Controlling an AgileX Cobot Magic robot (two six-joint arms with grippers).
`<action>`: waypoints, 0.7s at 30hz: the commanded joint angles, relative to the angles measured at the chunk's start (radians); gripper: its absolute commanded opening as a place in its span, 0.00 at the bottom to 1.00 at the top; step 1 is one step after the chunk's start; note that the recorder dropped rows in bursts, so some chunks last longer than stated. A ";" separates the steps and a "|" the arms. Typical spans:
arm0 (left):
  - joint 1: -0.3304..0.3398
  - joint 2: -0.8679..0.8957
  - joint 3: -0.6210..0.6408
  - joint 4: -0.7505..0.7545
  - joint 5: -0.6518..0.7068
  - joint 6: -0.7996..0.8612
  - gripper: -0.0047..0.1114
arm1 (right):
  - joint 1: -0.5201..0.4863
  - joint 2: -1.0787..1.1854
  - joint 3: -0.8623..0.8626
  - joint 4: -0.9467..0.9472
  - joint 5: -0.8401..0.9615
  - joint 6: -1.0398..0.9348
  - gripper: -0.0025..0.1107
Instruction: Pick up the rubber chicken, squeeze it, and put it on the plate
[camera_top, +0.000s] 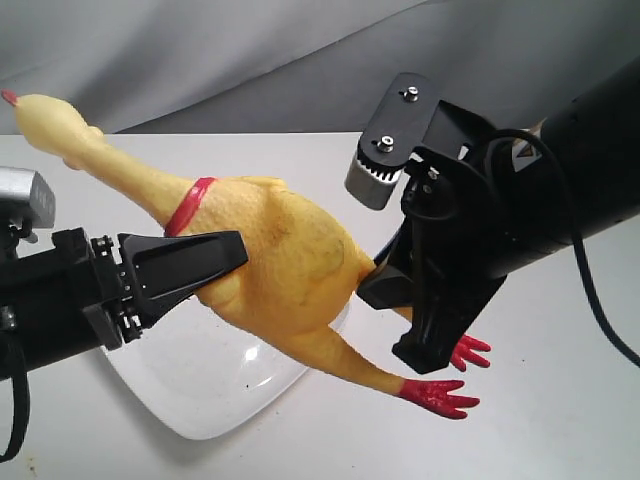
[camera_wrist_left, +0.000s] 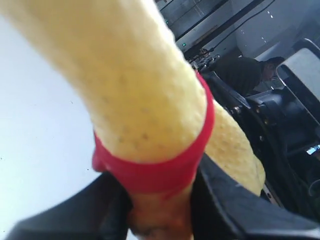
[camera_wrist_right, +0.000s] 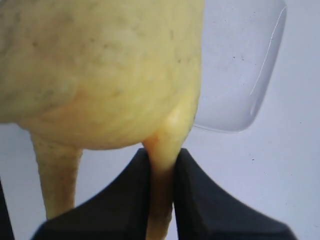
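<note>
The yellow rubber chicken (camera_top: 290, 245) hangs in the air over the white plate (camera_top: 215, 385), head at the upper left, red feet at the lower right. My left gripper (camera_top: 225, 255) is shut on its body just below the red collar band (camera_wrist_left: 165, 167); both black fingers (camera_wrist_left: 235, 205) press into the rubber there. My right gripper (camera_top: 385, 275) is shut on one thin leg (camera_wrist_right: 162, 165) close under the bumpy body (camera_wrist_right: 100, 65). The other leg (camera_wrist_right: 57, 175) hangs free beside it. The plate (camera_wrist_right: 240, 65) also shows below the chicken in the right wrist view.
The white table (camera_top: 560, 380) stretches around the plate. A grey cloth backdrop (camera_top: 250, 50) rises behind the table. The right arm's black body (camera_top: 580, 170) reaches in from the upper right, and the left arm (camera_top: 50, 300) from the left edge.
</note>
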 joint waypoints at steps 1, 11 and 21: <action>0.000 0.003 0.000 0.003 0.001 0.035 0.09 | 0.003 -0.011 -0.004 0.010 -0.011 0.000 0.02; 0.000 0.003 0.000 -0.079 -0.155 -0.028 0.76 | 0.003 -0.011 -0.004 0.010 -0.007 0.000 0.02; 0.000 0.003 0.000 -0.063 -0.113 -0.028 0.51 | 0.003 -0.011 -0.004 0.010 -0.005 0.000 0.02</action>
